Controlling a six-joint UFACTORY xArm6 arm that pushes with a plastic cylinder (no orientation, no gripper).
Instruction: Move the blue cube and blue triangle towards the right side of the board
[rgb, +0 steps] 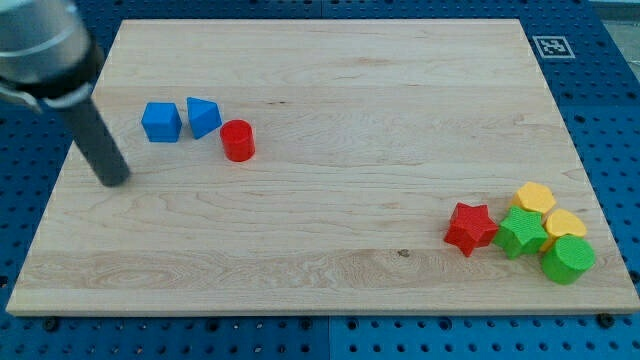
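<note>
The blue cube (161, 122) sits near the view's upper left of the wooden board (330, 70). The blue triangle (203, 116) stands right beside it, on its right. A red cylinder (238, 140) touches or nearly touches the triangle's lower right. My tip (117, 181) rests on the board to the lower left of the blue cube, apart from it by a small gap. The dark rod rises from the tip toward the view's top left corner.
A cluster sits at the board's lower right: a red star (470, 227), a green star-like block (521, 233), a green cylinder (567, 260), and two yellow blocks (536, 198) (565, 224). A fiducial marker (552, 46) lies off the board's top right corner.
</note>
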